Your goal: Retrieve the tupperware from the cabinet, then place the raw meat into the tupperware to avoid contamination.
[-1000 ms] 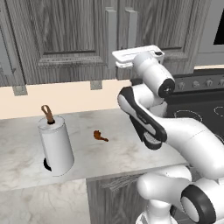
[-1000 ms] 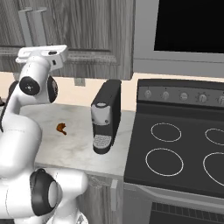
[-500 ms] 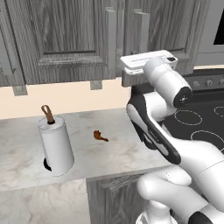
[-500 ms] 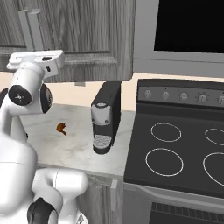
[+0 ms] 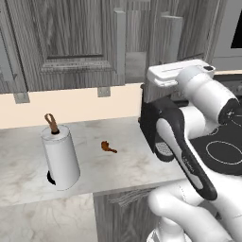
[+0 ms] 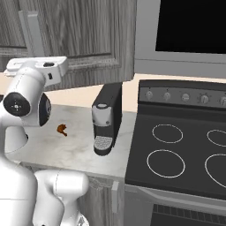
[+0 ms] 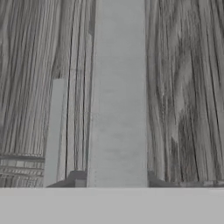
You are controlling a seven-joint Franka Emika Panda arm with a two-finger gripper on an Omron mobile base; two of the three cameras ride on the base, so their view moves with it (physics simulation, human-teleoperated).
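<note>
The cabinet [image 5: 71,38] hangs above the counter, and its right door stands partly open, hinged away from the left one. In the hand view my gripper [image 7: 113,178] is shut on that door's vertical bar handle [image 7: 118,96], with a dark fingertip [image 7: 75,176] close on each side of the bar. My white wrist [image 5: 176,74] sits just below the same handle [image 5: 172,40]. The raw meat [image 5: 108,147] [image 6: 62,129], a small brown-orange drumstick, lies on the marble counter [image 5: 123,165]. The tupperware is hidden; the gap between the doors [image 5: 134,64] shows only grey interior.
A white paper-towel roll [image 5: 60,158] on a loop-topped holder stands left of the meat. A black coffee machine [image 6: 106,119] sits at the counter's right end, beside the black stove [image 6: 176,150]. A microwave [image 6: 190,31] hangs above the stove. The left door's handle [image 5: 119,45] stays flat.
The right cabinet door has swung open to the right with my gripper on its handle, and the gap between the doors has widened. The meat and the towel roll have not moved.
</note>
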